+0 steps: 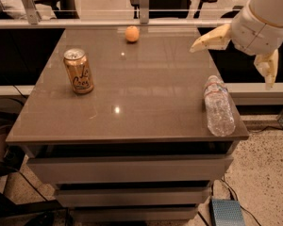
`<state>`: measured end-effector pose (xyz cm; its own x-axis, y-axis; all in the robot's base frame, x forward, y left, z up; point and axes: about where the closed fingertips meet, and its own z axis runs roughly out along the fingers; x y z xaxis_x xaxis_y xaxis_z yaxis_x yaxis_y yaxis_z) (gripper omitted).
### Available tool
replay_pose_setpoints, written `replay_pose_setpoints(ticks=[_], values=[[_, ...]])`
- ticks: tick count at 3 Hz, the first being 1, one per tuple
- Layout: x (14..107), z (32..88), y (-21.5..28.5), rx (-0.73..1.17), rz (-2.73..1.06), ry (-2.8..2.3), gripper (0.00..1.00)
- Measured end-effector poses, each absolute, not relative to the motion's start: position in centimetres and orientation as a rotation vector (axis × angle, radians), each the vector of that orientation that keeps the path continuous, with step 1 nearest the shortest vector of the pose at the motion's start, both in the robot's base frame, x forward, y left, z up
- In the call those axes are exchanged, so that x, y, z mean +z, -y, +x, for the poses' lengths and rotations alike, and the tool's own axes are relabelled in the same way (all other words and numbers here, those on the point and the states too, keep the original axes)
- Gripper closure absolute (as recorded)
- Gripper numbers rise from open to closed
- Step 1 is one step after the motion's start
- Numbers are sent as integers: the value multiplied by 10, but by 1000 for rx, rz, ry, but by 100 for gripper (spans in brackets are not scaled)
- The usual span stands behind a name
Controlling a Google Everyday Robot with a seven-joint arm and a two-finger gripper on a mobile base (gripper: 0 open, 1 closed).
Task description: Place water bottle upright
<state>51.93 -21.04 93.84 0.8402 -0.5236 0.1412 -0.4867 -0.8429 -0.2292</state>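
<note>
The water bottle [218, 108] is clear and ribbed, with its white cap pointing toward the far side. It lies on its side near the right front corner of the brown table [146, 79]. My gripper [230, 67] hangs above the table's right edge, behind and above the bottle and apart from it. It is open and empty. One cream finger [208, 39] points left over the table and the other [269, 67] points down beyond the edge.
A gold soda can [78, 71] stands upright at the table's left. An orange [132, 34] sits at the far edge. A glass rail and office chairs stand behind the table. Drawers sit under the tabletop. A blue box [226, 213] lies on the floor.
</note>
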Motion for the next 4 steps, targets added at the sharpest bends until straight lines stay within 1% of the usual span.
replay_pose_setpoints(ticks=[1, 2, 3, 4], values=[[927, 527, 215, -291, -2946, -614, 0], [912, 536, 228, -245, -2975, -529, 0], [898, 550, 245, -203, -2936, -510, 0], [885, 557, 249, -185, -2884, -539, 0]])
